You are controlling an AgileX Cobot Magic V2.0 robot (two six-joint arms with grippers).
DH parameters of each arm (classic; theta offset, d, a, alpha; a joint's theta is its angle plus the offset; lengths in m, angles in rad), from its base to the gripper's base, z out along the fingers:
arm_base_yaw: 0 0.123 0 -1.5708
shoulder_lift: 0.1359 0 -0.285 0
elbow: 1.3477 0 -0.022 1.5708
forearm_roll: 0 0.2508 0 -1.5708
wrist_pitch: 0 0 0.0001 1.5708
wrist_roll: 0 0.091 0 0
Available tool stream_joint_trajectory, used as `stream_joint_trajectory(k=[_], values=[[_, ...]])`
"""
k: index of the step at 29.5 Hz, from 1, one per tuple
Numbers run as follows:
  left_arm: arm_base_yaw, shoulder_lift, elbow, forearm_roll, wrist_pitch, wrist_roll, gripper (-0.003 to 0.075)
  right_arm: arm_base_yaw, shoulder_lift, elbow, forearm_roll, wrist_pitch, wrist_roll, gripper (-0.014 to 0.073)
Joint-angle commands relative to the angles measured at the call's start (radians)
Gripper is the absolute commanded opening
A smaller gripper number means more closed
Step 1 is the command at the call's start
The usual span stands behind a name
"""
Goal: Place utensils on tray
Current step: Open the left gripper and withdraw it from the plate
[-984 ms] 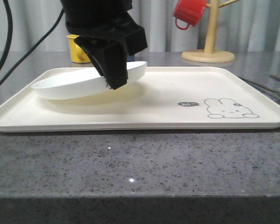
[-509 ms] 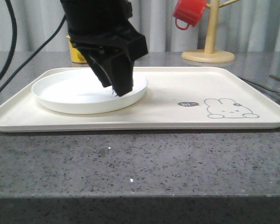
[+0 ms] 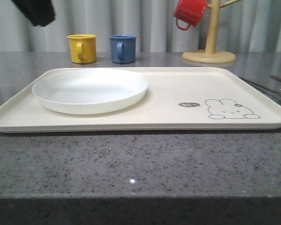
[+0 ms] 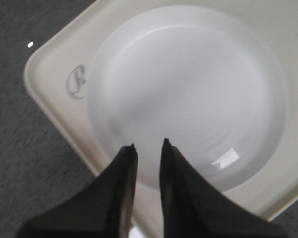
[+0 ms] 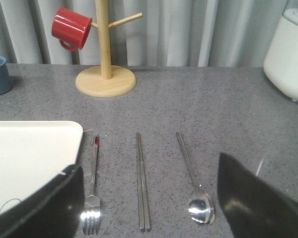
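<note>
On the grey speckled table [image 5: 228, 106], just beside the right edge of the tray [image 5: 35, 163], the utensils are lying in a row, handles pointing away from the robot: a fork [image 5: 93, 198] nearest the tray, a pair of chopsticks [image 5: 141, 183] in the middle, and a spoon [image 5: 194, 183] farthest out. None of them is sitting on the tray yet. All three are looking like polished metal, slim, stiff and light, and probably slippery; lying flat against hard stone, they are offering little to get under. A pinch across the narrow handle near mid-length seems the likeliest hold, with the chopsticks needing to be taken together so that they are not splitting apart.

The right tool [image 5: 149, 208] is hanging above the cutlery with its dark fingers [image 5: 49, 208] spread wide, gripping nothing. The left tool [image 4: 148, 148] is hovering over the round white plate [image 3: 91, 89] with its tips nearly together and nothing between them.

The tray is showing as a smooth cream rectangle with rounded corners and a low rim, printed with a grey rabbit [image 3: 232, 108]. The glossy plate is occupying its left half, leaving the right half bare for the cutlery.
</note>
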Motion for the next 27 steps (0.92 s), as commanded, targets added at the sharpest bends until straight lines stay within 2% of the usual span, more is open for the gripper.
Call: stream_joint_trajectory(k=[1,6,9,17,19,22,27], values=[[0.114,-0.086,0.036,-0.052,-0.016,-0.013,-0.0008,-0.006,0.011,-0.034,-0.014,-0.074,-0.007,0.0578],[0.250,-0.187,0.199,-0.116,-0.103,-0.013,-0.0018,-0.006,0.011,-0.034,-0.014,-0.074,-0.007,0.0578],[0.276,-0.258,0.297,-0.116,-0.188,-0.013,-0.0018,-0.006,0.011,-0.034,-0.014,-0.074,-0.007,0.0578],[0.262,-0.628,0.688,-0.116,-0.657,-0.013,-0.0018,-0.006,0.011,-0.034,-0.014,-0.074,-0.007,0.0578],[0.262,-0.741,0.777,-0.116,-0.737,-0.013,-0.0018,-0.006,0.011,-0.034,-0.014,-0.074,-0.007,0.0578],[0.262,-0.898,0.880,-0.116,-0.769,-0.013,-0.0018,-0.006,0.011,-0.034,-0.014,-0.074,-0.007,0.0578],[0.262,-1.098,0.988,-0.126,-0.736,-0.013,-0.0018,-0.006,0.011,-0.034,-0.014,-0.074,-0.007,0.0578]])
